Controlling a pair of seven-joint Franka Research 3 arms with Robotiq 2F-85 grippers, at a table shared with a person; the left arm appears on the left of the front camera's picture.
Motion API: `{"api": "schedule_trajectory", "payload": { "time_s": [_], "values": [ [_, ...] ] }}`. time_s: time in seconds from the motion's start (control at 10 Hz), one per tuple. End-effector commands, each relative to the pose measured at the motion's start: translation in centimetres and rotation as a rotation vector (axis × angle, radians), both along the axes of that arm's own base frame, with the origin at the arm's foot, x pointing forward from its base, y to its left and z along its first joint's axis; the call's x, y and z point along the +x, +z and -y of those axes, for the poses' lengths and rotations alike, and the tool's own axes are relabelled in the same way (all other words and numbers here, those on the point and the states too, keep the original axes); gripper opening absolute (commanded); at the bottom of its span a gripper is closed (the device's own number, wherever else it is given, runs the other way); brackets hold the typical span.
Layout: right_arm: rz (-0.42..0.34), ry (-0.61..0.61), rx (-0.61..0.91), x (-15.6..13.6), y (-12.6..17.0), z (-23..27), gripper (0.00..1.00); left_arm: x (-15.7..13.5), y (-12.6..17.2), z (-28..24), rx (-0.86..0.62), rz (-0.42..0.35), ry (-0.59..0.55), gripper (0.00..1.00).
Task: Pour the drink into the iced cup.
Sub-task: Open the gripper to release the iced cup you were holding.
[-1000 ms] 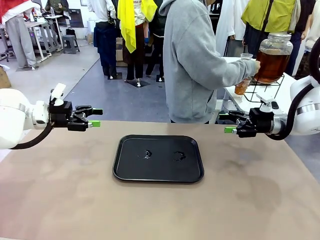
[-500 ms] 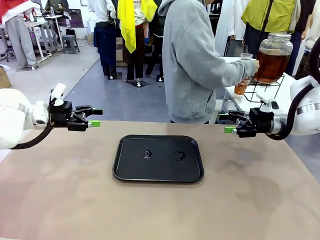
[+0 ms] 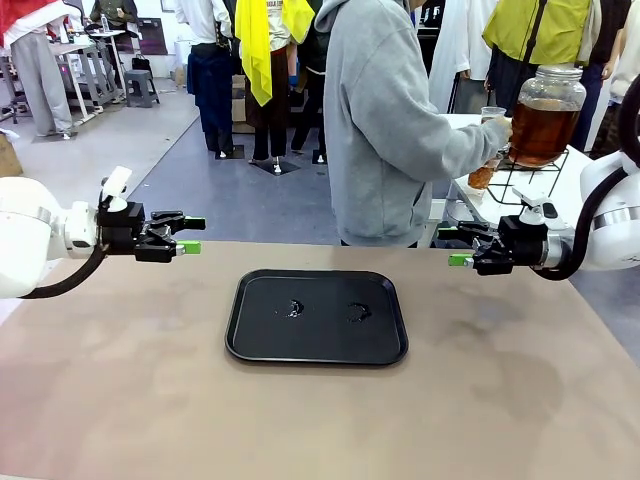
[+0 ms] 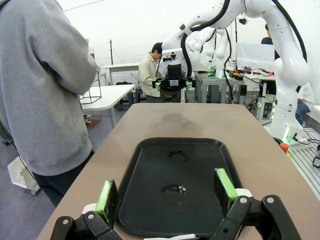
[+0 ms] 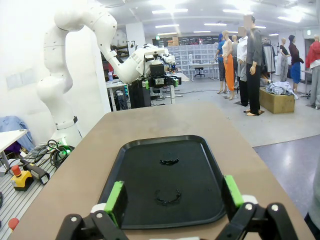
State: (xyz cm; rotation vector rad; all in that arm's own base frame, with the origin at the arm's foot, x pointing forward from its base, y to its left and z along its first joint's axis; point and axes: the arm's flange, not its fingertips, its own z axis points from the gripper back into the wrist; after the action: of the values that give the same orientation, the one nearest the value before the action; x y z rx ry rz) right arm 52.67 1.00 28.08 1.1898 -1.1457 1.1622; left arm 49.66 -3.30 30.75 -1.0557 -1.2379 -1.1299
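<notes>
The drink shows as amber-brown liquid in a large glass jar (image 3: 545, 118) on a side table at the far right. A person in a grey hoodie (image 3: 385, 120) reaches a hand to the jar, and a small clear cup (image 3: 484, 176) with amber liquid sits just below that hand. Whether it holds ice is too small to tell. My left gripper (image 3: 190, 235) (image 4: 166, 192) hovers open left of the black tray (image 3: 250, 340) (image 4: 200, 165) (image 5: 140, 165). My right gripper (image 3: 455, 246) (image 5: 173, 197) hovers open to its right. Both are empty.
Two wet ring marks lie on the tray's floor. The tan table (image 3: 120, 400) spreads wide around the tray. The side table with a wire rack (image 3: 520, 190) stands beyond the right corner. Other people stand farther back.
The person's hand at the jar has shifted slightly. Both arms have stayed still.
</notes>
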Motion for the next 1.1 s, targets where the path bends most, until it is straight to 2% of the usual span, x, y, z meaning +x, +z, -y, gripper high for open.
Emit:
{"api": "schedule_trajectory", "payload": {
  "time_s": [0.0,1.0],
  "values": [
    [0.0,0.001,0.0,-0.03,0.54,-0.06,1.0,0.03,0.22,0.19,-0.005,0.004,0.008,1.0],
    [0.0,0.001,0.0,-0.03,0.54,-0.06,1.0,0.03,0.22,0.19,-0.005,0.004,0.008,1.0]
  ]
}}
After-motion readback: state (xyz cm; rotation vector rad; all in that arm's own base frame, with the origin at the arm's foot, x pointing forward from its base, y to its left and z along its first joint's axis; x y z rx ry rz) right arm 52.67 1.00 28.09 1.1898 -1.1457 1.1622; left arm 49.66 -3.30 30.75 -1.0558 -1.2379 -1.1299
